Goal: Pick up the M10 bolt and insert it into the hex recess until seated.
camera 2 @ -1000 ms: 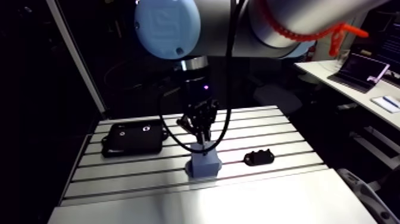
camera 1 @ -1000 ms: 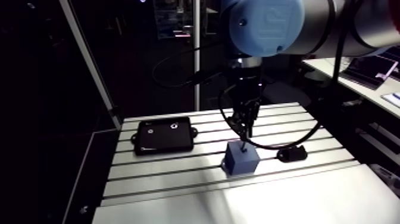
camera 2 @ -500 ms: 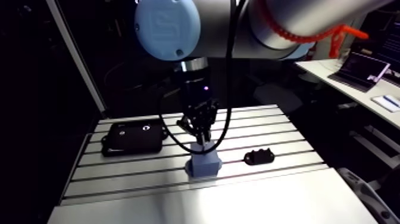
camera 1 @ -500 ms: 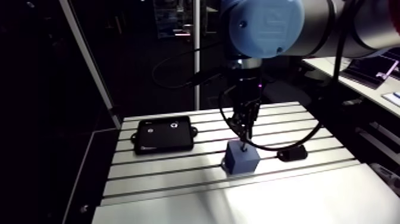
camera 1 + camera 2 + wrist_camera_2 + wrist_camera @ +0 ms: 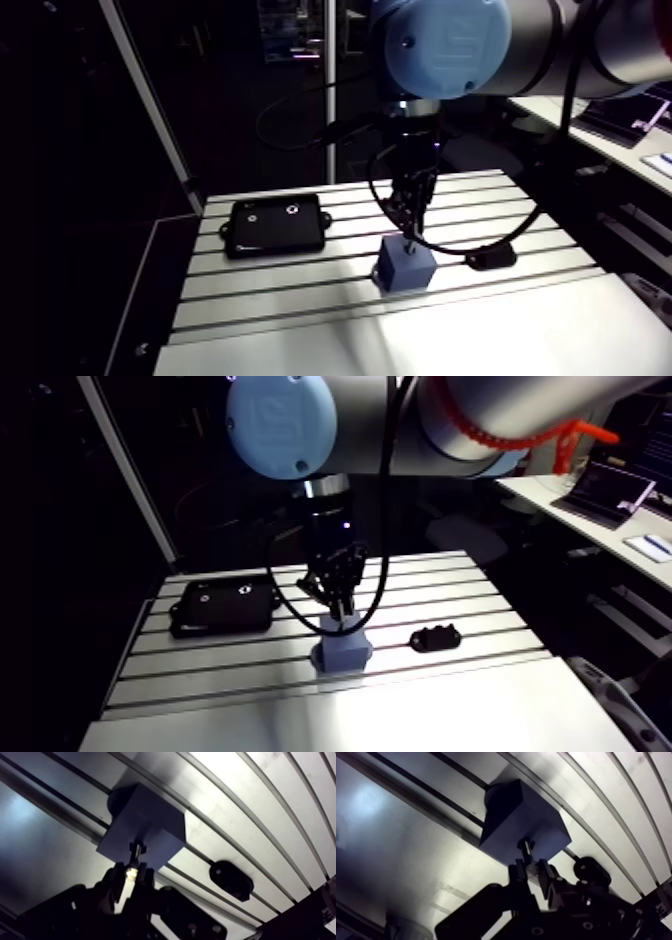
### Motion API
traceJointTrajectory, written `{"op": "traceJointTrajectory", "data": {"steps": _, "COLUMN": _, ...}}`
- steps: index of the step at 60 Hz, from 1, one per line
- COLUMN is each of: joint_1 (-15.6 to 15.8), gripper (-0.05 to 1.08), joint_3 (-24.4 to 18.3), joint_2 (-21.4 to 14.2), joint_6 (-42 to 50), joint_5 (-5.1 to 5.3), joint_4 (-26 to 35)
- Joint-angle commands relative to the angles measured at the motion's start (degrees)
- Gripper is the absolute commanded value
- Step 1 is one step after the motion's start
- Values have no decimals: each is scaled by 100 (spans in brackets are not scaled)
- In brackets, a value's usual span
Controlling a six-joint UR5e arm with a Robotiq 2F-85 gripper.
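Hardly anything has shifted since just before: the gripper (image 5: 531, 870) hangs over the block at the same spot, maybe a hair higher. Biggest first, the slotted table (image 5: 500, 330) runs wide under it all. A flat black plate (image 5: 275, 226) with two pale spots lies off to one side, well apart from the action. Then the blue block (image 5: 405, 267), sitting across a slot directly under the gripper. Beside it, not touching, rests a small black bracket (image 5: 490, 257). And the bolt (image 5: 135, 851): the fingers are closed tight on its upper end, the shank points up, and its head meets the block's top face. The recess itself is too dark to make out.
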Motion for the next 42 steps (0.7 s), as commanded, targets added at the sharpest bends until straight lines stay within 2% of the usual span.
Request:
{"op": "traceJointTrajectory", "data": {"steps": 1, "joint_1": -3, "gripper": 75, "joint_3": 1, "joint_2": 13, "joint_6": -1, "joint_5": 0, "joint_4": 0}}
{"op": "traceJointTrajectory", "data": {"steps": 42, "joint_1": -3, "gripper": 75, "joint_3": 26, "joint_2": 82, "joint_6": -17, "joint_5": 0, "joint_4": -114}}
